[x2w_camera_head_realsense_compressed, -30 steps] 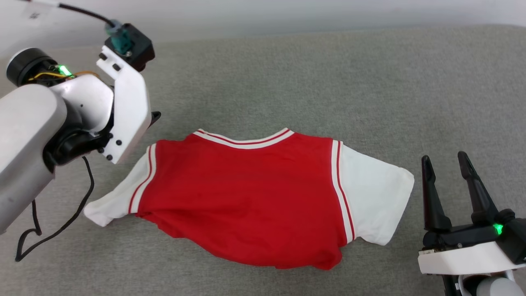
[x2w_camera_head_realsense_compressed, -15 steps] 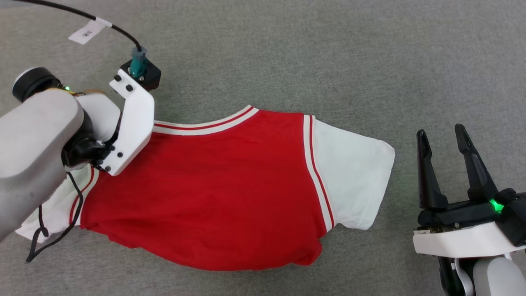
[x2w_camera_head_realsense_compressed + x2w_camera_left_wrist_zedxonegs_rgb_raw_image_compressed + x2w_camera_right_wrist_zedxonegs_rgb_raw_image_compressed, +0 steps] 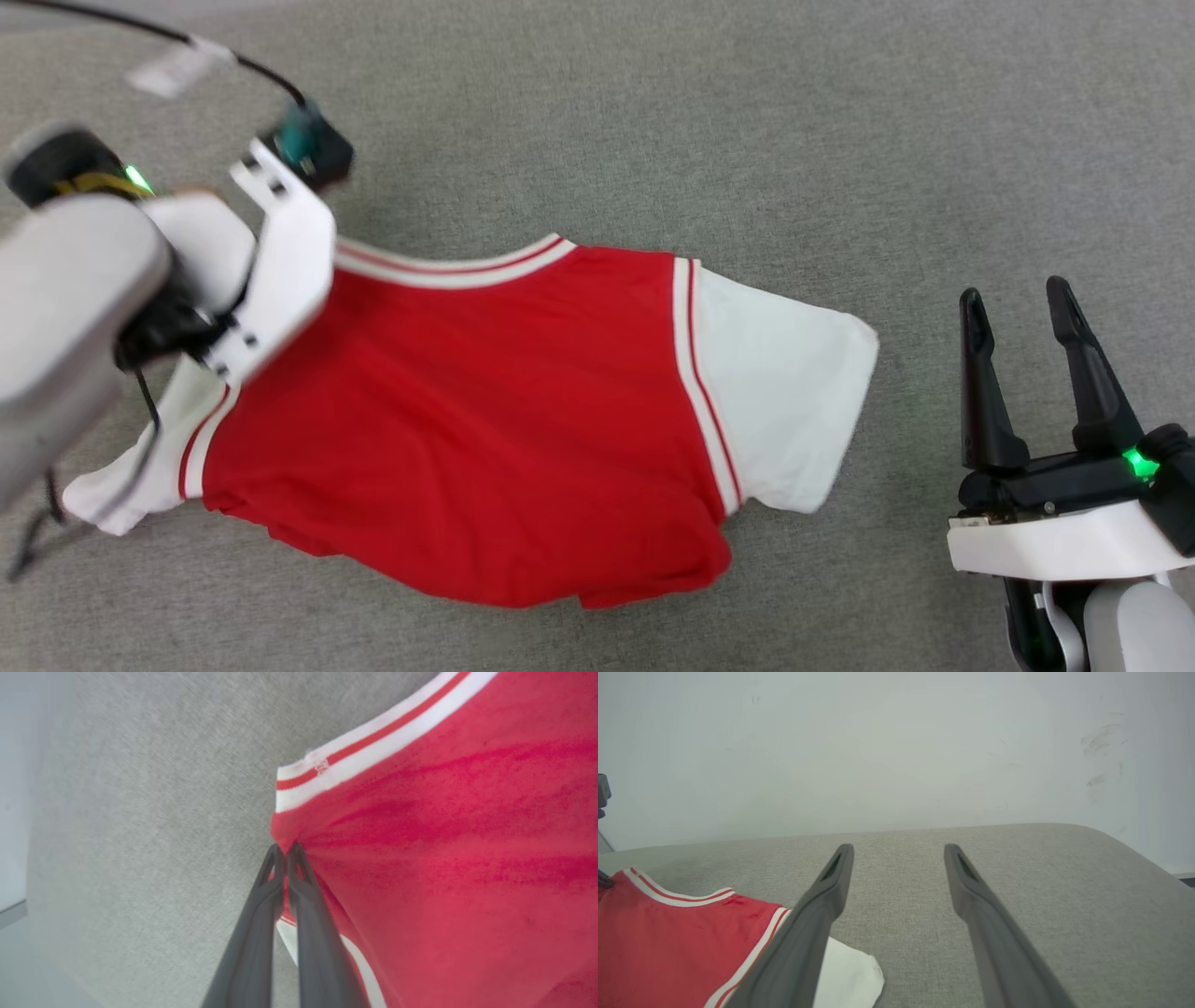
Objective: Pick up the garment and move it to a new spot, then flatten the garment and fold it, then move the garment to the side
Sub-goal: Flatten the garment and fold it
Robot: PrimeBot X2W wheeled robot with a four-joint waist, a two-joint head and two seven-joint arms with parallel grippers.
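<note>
A grey fabric-covered desk (image 3: 840, 140) spans the head view, and the right wrist view shows a pale wall (image 3: 878, 742) behind its rounded far edge. The garment (image 3: 467, 420) lies spread across the centre and left of the frame, plain red side up. Its striped collar (image 3: 448, 271) is toward the top, one white sleeve (image 3: 784, 392) reaches right and the other lies at the lower left. The pale left forearm (image 3: 65, 308) comes in from the left edge, blurred, over the garment's upper left corner. At the lower right the right tool (image 3: 1015, 291) sits near the sleeve without touching it, fingers apart and bare. In the left wrist view the left tool (image 3: 283, 848) is pinched together on a fold of red cloth, just below the end of the collar trim.
</note>
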